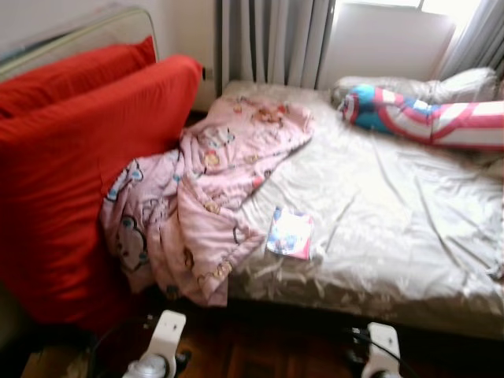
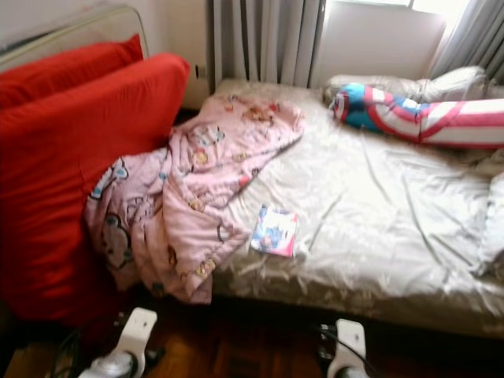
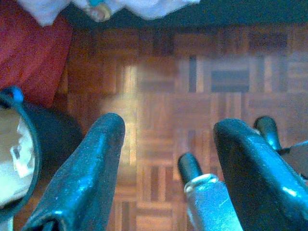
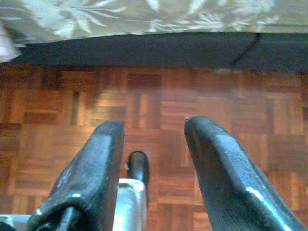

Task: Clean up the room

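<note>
left gripper point(image 3: 166, 130) — jaws wide | right gripper point(image 4: 154, 127) — jaws wide | booklet point(image 1: 290, 233) on bed point(image 1: 394, 220)

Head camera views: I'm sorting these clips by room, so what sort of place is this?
Most likely a bedroom: a bed with a rumpled pink blanket, a striped bolster near its head, and curtains behind it.

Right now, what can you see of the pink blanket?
The pink blanket looks like soft fabric printed with cartoon figures. It lies crumpled and unfolded on the bed, its left part spilling over the bed's edge and hanging toward the floor against the red cushion. A small booklet lies just beside its lower corner.
</note>
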Robot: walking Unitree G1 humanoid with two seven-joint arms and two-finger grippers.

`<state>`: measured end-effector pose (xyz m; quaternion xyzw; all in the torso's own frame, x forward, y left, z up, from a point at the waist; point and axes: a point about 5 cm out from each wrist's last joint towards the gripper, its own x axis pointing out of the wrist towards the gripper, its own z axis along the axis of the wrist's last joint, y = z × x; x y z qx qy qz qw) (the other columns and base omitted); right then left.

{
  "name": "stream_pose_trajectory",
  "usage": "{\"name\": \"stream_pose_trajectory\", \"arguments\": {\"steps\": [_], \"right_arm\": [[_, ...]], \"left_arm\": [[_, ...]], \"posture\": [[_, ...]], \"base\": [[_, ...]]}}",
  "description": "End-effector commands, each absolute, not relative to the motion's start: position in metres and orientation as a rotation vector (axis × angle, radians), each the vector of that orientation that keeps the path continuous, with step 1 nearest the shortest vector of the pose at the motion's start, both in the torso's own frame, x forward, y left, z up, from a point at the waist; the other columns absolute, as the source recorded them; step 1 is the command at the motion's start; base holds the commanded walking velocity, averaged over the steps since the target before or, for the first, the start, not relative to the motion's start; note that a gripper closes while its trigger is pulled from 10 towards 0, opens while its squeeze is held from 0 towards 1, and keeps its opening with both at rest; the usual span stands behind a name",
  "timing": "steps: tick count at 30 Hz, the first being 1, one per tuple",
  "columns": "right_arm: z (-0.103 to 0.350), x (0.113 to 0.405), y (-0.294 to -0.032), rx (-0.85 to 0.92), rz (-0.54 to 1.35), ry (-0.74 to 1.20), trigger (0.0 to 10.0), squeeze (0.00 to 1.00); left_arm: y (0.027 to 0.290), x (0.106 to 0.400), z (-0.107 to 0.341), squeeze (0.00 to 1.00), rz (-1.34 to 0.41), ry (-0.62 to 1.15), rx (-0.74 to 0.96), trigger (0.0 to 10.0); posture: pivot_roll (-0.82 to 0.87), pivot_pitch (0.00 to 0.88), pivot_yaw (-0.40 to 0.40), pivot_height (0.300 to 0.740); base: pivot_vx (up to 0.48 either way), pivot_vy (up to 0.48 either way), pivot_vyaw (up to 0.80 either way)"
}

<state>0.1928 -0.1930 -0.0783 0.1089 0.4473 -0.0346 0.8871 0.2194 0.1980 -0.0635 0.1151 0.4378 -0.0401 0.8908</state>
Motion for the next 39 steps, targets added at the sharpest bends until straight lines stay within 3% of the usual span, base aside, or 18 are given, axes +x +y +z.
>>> {"name": "stream_pose_trajectory", "arguments": {"steps": [1,18,33,39], "right_arm": [[-0.077,0.196,-0.192,0.223,-0.071,0.917,10.0,0.00],[-0.077,0.196,-0.193,0.216,-0.072,0.914,10.0,0.00],[-0.074,0.198,-0.193,0.168,-0.063,0.839,10.0,0.00],[-0.066,0.206,-0.193,0.064,0.007,0.744,10.0,0.00]], "left_arm": [[0.203,0.214,-0.066,0.00,-0.075,0.932,0.243,10.0],[0.202,0.213,-0.067,0.00,-0.069,0.929,0.236,10.0],[0.200,0.214,-0.064,0.00,-0.024,0.818,0.127,10.0],[0.200,0.215,-0.061,0.00,0.025,0.754,0.051,10.0]], "posture": [[0.00,0.000,-0.025,0.740],[0.00,0.000,-0.027,0.740],[-0.01,0.000,-0.018,0.740],[-0.02,0.000,-0.005,0.740]], "base": [[0.000,0.000,0.00],[0.000,-0.296,0.00],[0.000,0.000,0.00],[0.000,0.000,0.00]]}}
